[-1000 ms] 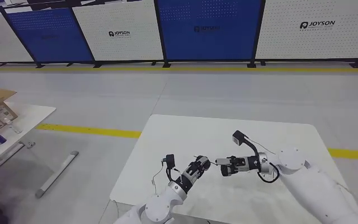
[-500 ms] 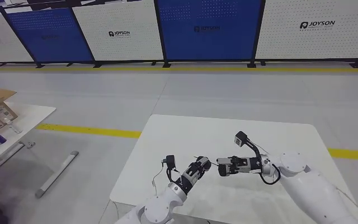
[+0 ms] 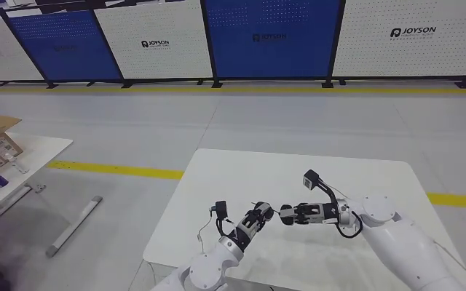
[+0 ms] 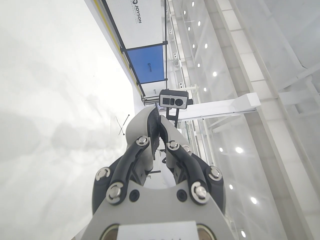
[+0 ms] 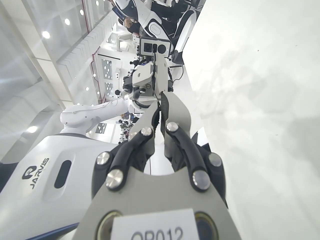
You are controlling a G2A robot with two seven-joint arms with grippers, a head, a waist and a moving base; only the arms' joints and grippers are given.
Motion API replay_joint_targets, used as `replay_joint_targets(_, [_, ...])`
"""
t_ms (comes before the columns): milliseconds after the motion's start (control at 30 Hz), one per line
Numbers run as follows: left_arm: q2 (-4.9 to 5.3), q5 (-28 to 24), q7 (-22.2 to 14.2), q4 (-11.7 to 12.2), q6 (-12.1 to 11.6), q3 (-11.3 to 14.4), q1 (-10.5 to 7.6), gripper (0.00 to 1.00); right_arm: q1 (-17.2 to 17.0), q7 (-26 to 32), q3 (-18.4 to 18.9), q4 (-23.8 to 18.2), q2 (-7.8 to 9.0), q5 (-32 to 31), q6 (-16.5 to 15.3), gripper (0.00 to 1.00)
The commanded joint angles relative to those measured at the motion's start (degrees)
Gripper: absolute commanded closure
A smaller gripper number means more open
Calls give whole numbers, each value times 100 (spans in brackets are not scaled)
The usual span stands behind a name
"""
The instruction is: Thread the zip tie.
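Grippers facing closely above the worktop (image 3: 306, 171), near the middle of its front edge.
The left gripper (image 4: 155, 116) and right gripper (image 5: 161, 103) both have fingers pressed together. The thin black zip tie (image 4: 121, 126) shows crossed just beside the left gripper; I cannot tell whether it is held.

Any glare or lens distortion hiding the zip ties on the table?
Left wrist view: ceiling lights flare, table glares pale, yet zip ties read dark. Right wrist view: same flare, fisheye bends wall lines. Top view: even light, no glare.
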Motion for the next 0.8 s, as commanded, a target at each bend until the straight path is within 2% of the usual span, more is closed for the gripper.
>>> replay_joint_targets(0, [-14,23,12,6,-2,-2,0,100,-4,12,21,12,-13,-11,-9,100])
replay_joint_targets(100, [-30,222,82,22,-80,1,3,100,-6,49,53,11,-29,-37,-19,100])
replay_joint_targets(133, [-38,258,114,26,-115,11,13,82,-8,69,64,10,-33,-42,-20,100])
replay_joint_targets(167, [-47,292,141,28,-158,19,16,6,-10,87,74,8,-37,-49,-23,100])
replay_joint_targets(200, [-51,327,153,36,-186,25,18,0,-12,117,87,5,-41,-58,-25,100])
replay_joint_targets(600, [-51,327,153,36,-186,25,18,0,-40,16,181,58,-42,-31,-63,100])
replay_joint_targets(767, [-50,45,-359,15,-228,-34,58,0,-137,25,197,-143,-35,-81,17,100])
